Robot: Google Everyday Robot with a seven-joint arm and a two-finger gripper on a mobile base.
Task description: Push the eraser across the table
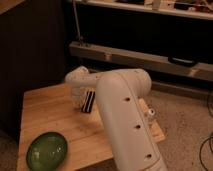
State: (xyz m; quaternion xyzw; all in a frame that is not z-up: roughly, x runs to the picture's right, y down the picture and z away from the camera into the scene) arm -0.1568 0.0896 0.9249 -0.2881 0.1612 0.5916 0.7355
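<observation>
Dark striped eraser [89, 103] is over mid-table [50, 112] toward the far edge, upright at the gripper [81, 98], open or closed impossible to tell.

The arm [125, 115] is a chunky, smooth off-white tube with rounded joints and a row of small dark dots [134, 126] down its side. The gripper [80, 101] looks the same off-white, at the arm's far end, just left of the thick segment.
</observation>
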